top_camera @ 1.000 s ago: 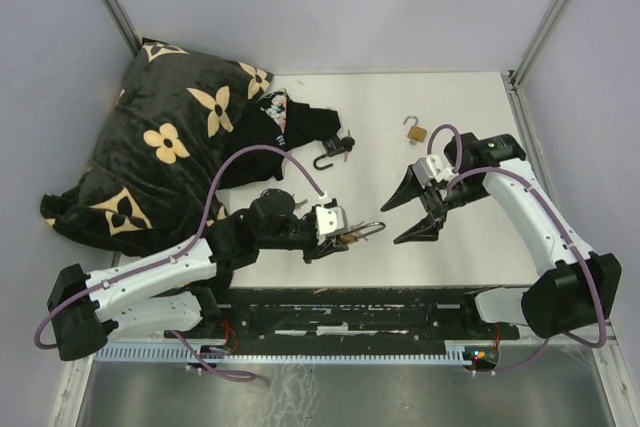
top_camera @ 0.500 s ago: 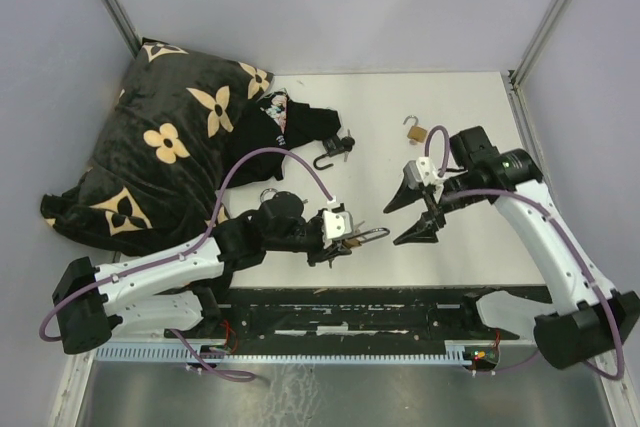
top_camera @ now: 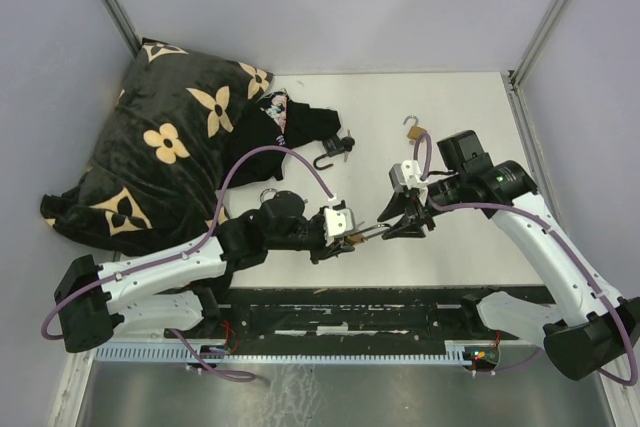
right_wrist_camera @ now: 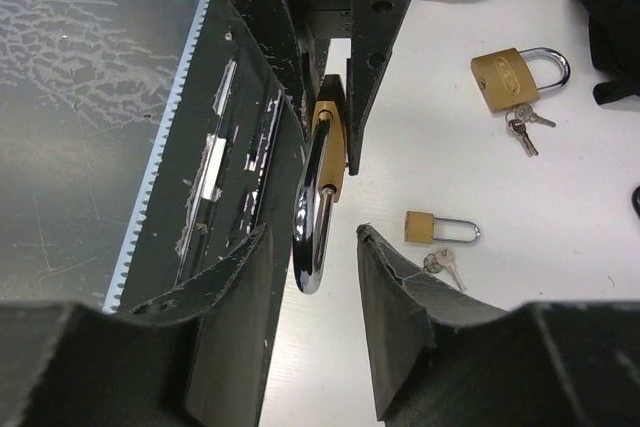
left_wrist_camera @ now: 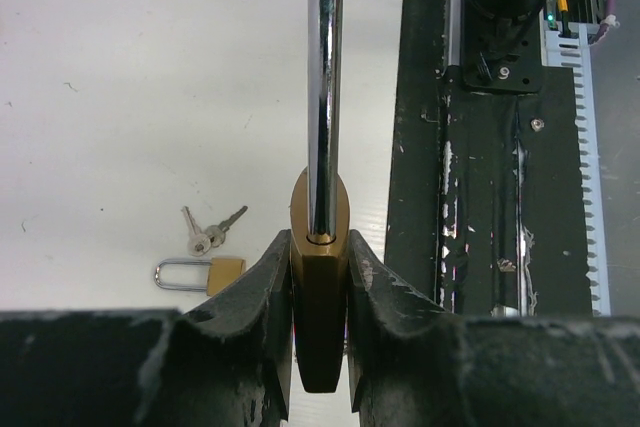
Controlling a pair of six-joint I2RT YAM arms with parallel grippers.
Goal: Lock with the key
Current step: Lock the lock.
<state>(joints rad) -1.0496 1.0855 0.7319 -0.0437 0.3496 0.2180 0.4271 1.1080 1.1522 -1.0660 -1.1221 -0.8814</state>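
Observation:
My left gripper [top_camera: 345,237] is shut on the body of a brass padlock [left_wrist_camera: 320,297], flat between both pads. Its steel shackle [left_wrist_camera: 323,97] points away toward my right gripper [top_camera: 400,219]. In the right wrist view the right gripper [right_wrist_camera: 313,232] stands open, a finger on each side of the shackle's rounded end [right_wrist_camera: 312,247], with a gap on both sides. No key shows in the held padlock. Small keys [left_wrist_camera: 208,232] lie on the table beside a small brass padlock [left_wrist_camera: 205,272].
A larger brass padlock [right_wrist_camera: 505,77] with keys [right_wrist_camera: 525,127] lies farther off. Another brass padlock [top_camera: 415,130] and a black one [top_camera: 340,147] sit at the back. A black flowered pillow [top_camera: 170,137] fills the left. The black base strip [top_camera: 380,312] runs along the near edge.
My right gripper has moved left to the padlock's shackle and its jaws have narrowed around it. The left gripper has held the padlock in place.

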